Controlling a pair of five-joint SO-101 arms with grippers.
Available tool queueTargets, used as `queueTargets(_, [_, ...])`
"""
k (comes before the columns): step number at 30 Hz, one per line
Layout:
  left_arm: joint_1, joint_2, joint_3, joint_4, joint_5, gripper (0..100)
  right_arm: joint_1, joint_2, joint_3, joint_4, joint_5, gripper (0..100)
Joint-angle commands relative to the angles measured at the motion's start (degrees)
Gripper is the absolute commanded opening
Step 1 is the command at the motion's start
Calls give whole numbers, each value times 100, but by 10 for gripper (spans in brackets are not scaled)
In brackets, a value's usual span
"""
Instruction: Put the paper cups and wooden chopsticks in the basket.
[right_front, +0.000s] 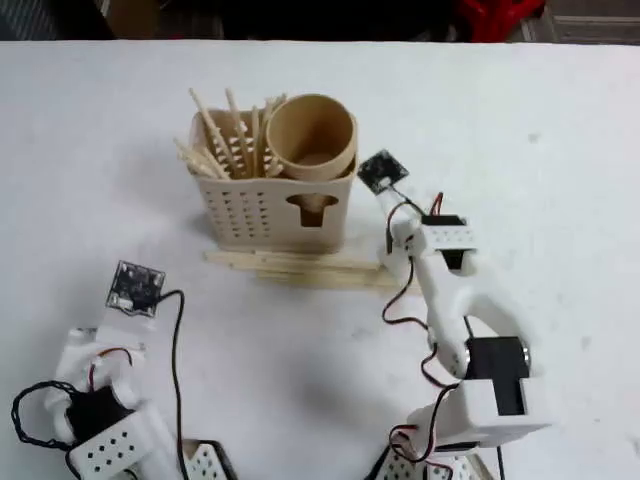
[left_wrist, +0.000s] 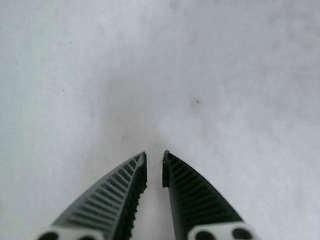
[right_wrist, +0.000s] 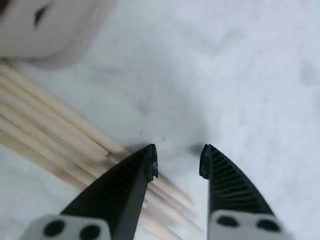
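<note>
Right gripper (right_wrist: 178, 161) open, one finger over the tips of the loose chopsticks (right_wrist: 55, 130) lying just in front of the basket (right_front: 270, 210). Paper cup (right_front: 310, 135) sits in the basket. Left gripper (left_wrist: 154, 167) nearly closed, empty, well apart.

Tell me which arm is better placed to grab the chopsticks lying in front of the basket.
Right. The right claw sits open at the end of the loose chopsticks by the basket; the left claw is over bare table, away from them.
</note>
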Motion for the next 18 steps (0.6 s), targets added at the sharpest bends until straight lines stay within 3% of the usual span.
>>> queueTargets(1, [66, 31, -18, 44, 0, 76, -136, -22, -70, 734, 149, 151])
queueTargets(8, [66, 31, -18, 44, 0, 76, -92, -347, 360, 936, 396, 140])
queueTargets(12, [66, 31, -18, 44, 0, 76, -136, -1209, 1002, 927, 422, 84])
queueTargets(18, [66, 31, -18, 44, 0, 76, -251, -2703, 1864, 1279, 440, 112])
